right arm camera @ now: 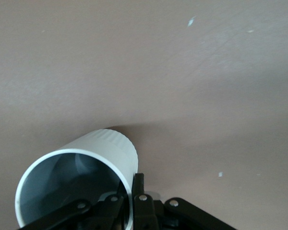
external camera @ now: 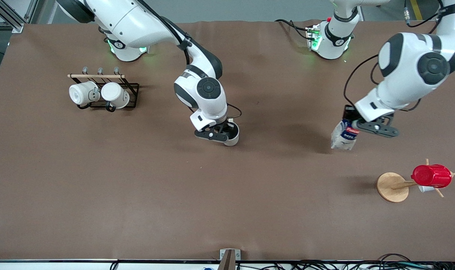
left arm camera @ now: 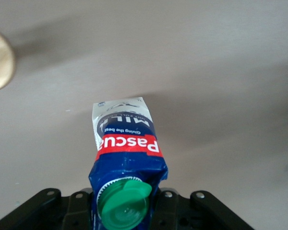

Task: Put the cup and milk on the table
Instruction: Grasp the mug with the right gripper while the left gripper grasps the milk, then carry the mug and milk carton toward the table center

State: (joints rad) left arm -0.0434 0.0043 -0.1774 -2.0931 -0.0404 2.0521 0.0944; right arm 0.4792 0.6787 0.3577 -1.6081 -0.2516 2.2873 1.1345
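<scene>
Over the table (external camera: 100, 187) toward the wooden peg stand (external camera: 392, 186), we see the left gripper (external camera: 375, 127) clamped on the milk (external camera: 343, 135) and the right gripper (external camera: 216, 134) pinching the cup (external camera: 232, 138) (mid-table), the milk needing lowering, then release, and the cup just release.

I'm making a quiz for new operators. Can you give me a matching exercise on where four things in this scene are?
Things:
1. cup
2. milk
3. red cup
4. two white mugs

Places:
A. on the black wire rack
B. in the left hand
C. on the wooden peg stand
D. in the right hand

Pairs: 1-D, 2-B, 3-C, 4-A
</scene>
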